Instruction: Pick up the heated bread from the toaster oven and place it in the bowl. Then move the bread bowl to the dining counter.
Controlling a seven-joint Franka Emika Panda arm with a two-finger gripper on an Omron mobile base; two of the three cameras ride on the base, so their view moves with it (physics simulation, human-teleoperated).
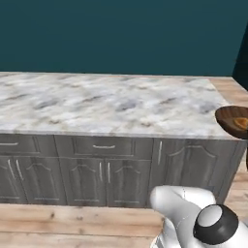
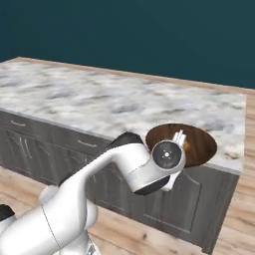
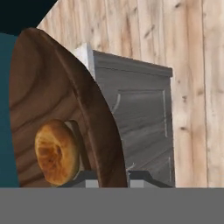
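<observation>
- In the left base view we see the dining counter stretching across the frame, its long axis running left to right, grey drawers and cabinet doors below the marble top. The bowl shows at the right edge, by the counter's right end and cut off by the frame, with a patch of orange-brown inside it that we take to be the heated bread, though too little of it shows here to be sure.
- In the right base view we see the bowl over the near right corner of the counter, its open side facing roughly upward. The white arm's wrist stands in front of the bowl's left part and hides the gripper's tips. We cannot tell whether the bowl rests on the marble or hangs just above it. The wooden floor lies beyond the counter's end.
- In the hand view we see the gripper pinching the bowl's rim, one finger on either side of the brown wall. The bread sits inside the bowl just beside the inner finger, its flat round face toward us. Past the rim we see the counter's grey cabinet front and floor planks.
</observation>
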